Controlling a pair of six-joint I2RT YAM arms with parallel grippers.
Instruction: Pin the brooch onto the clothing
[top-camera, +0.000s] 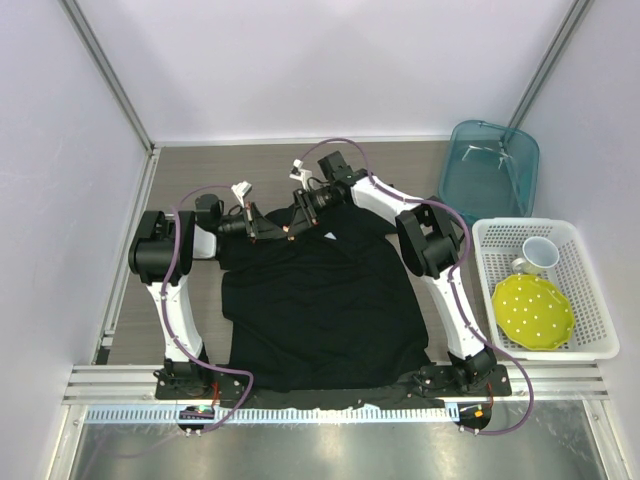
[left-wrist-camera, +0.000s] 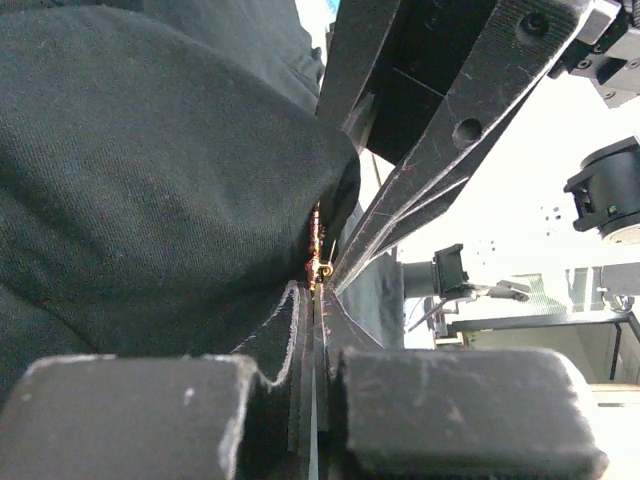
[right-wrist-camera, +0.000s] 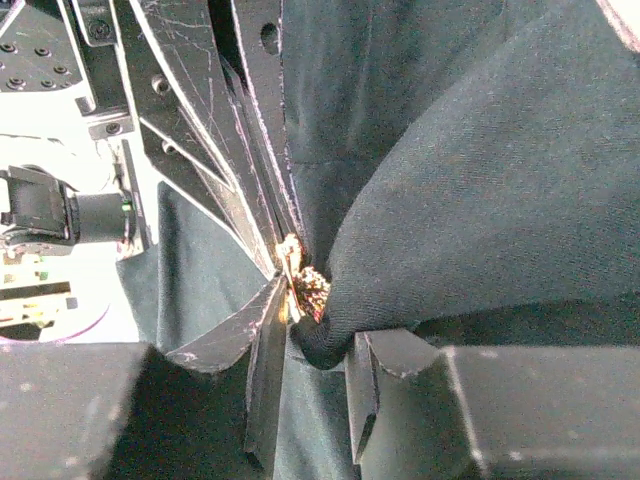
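Observation:
The clothing (top-camera: 320, 310) is a black T-shirt spread flat on the table. Both grippers meet at its far edge, where the cloth is lifted into a fold. My left gripper (top-camera: 270, 229) (left-wrist-camera: 318, 292) is shut, its tips pinching the brooch (left-wrist-camera: 318, 255) edge-on. The brooch (right-wrist-camera: 305, 280) shows gold and red against the fold of the clothing (right-wrist-camera: 480, 200). My right gripper (top-camera: 292, 224) (right-wrist-camera: 320, 318) is open, its jaws apart, with the rounded fold lying between them. One right finger touches the brooch. From above, the brooch shows as gold spots between the fingertips.
A white basket (top-camera: 590, 300) at the right holds a yellow dotted plate (top-camera: 533, 310) and a cup (top-camera: 540, 255). A teal bin (top-camera: 490, 165) stands at the back right. White walls close in the table on three sides.

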